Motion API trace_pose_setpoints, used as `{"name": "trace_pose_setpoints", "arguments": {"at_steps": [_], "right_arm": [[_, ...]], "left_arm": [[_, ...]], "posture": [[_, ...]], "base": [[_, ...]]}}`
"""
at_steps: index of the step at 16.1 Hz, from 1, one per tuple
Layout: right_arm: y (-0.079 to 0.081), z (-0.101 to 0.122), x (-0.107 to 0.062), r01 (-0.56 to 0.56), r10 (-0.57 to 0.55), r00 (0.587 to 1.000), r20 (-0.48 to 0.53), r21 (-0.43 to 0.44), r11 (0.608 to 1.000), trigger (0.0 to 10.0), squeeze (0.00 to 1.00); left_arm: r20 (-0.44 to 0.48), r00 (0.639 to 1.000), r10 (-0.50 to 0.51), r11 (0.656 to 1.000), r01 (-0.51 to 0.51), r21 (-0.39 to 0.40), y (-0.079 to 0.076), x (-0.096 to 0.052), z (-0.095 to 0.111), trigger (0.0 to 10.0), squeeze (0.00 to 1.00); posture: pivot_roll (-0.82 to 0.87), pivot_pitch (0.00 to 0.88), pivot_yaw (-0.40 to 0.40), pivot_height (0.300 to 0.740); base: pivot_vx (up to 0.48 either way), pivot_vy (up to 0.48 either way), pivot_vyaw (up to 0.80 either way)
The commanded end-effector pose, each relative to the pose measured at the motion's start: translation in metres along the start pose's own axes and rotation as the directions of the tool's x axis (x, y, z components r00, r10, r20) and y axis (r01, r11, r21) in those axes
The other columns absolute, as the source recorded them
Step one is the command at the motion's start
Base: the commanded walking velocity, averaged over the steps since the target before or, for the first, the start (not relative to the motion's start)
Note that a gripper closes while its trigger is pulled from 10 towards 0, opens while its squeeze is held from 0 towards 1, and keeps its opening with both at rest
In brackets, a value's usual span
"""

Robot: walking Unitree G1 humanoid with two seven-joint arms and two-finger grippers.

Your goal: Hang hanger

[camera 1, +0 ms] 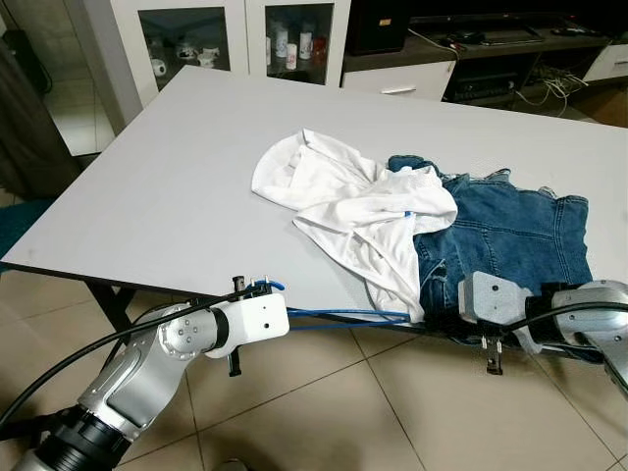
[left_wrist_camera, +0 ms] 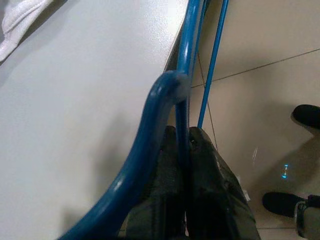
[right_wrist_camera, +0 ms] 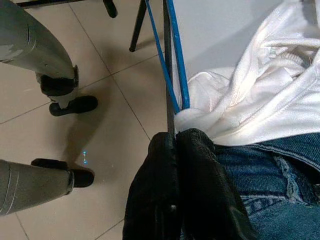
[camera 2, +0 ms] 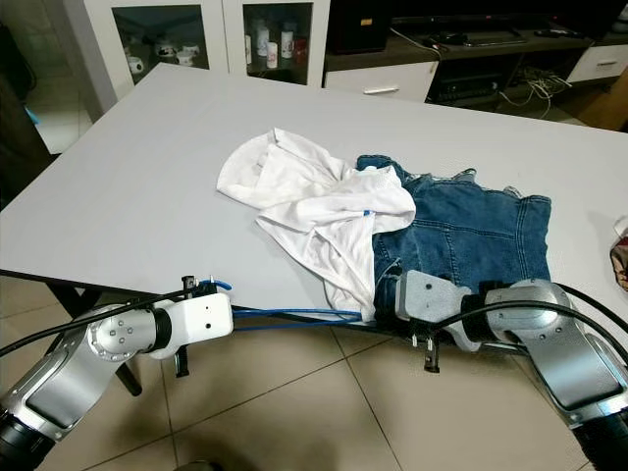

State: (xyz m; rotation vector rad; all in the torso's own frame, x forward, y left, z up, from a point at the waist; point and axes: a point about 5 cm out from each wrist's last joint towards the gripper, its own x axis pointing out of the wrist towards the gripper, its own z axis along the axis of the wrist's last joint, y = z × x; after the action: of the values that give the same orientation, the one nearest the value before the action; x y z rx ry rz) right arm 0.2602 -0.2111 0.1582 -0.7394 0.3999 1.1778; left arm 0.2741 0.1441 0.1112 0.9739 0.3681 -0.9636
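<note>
From the head views, a blue hanger (camera 1: pixel 343 316) is held level along the near edge of the bench (camera 1: pixel 147 196), one end in the left gripper. In the left wrist view, the left gripper (left_wrist_camera: pixel 182 145) has its jaws closed on the hanger beside its hook. In the right wrist view, the right gripper (right_wrist_camera: pixel 175 142) has its jaws closed short of the hanger's other end, against the white garment (right_wrist_camera: pixel 260 95) and jeans (right_wrist_camera: pixel 280 185).

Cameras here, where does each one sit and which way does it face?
Both eye views: on the head, looking down at the grey table; both silver arms show.
Left wrist view: along the left gripper, shut on the blue plastic hanger.
Right wrist view: along the right gripper, beside the white shirt.
Shared: hanger, table edge.
</note>
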Motion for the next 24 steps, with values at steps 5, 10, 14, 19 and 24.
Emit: {"name": "trace_pose_setpoints", "arguments": {"at_steps": [5,10,14,19,24], "right_arm": [[0.002,0.001,0.016,0.000,0.000,1.000,0.007,0.016,1.000,10.0,0.00],[-0.011,-0.002,0.035,0.114,-0.115,0.993,0.014,0.075,0.991,10.0,0.00],[-0.035,0.001,0.037,0.284,-0.287,0.958,0.013,0.115,0.952,10.0,0.00],[-0.010,0.038,0.033,0.069,-0.089,0.964,0.250,0.087,0.994,10.0,0.00],[-0.040,0.057,0.012,0.140,-0.294,0.850,0.436,0.352,0.926,10.0,0.00]], "left_arm": [[0.012,1.000,0.021,1.000,-0.021,0.012,0.003,-0.002,0.004,10.0,0.00],[0.013,1.000,0.024,1.000,-0.024,0.012,0.003,-0.003,0.005,10.0,0.00],[0.013,1.000,0.020,1.000,-0.021,0.012,0.003,-0.003,0.005,10.0,0.00],[0.018,1.000,0.013,1.000,-0.013,0.012,0.001,-0.001,0.006,10.0,0.00],[0.020,1.000,0.011,1.000,-0.011,0.016,0.000,0.000,0.007,10.0,0.00]], "posture": [[0.09,0.107,-0.056,0.740],[0.10,0.112,-0.056,0.740],[0.10,0.113,-0.055,0.740],[0.09,0.115,-0.056,0.740],[0.09,0.111,-0.058,0.740]], "base": [[0.000,0.000,0.00],[0.000,0.000,0.00],[0.000,0.000,0.00],[0.000,0.000,0.00],[0.000,0.000,0.00]]}}
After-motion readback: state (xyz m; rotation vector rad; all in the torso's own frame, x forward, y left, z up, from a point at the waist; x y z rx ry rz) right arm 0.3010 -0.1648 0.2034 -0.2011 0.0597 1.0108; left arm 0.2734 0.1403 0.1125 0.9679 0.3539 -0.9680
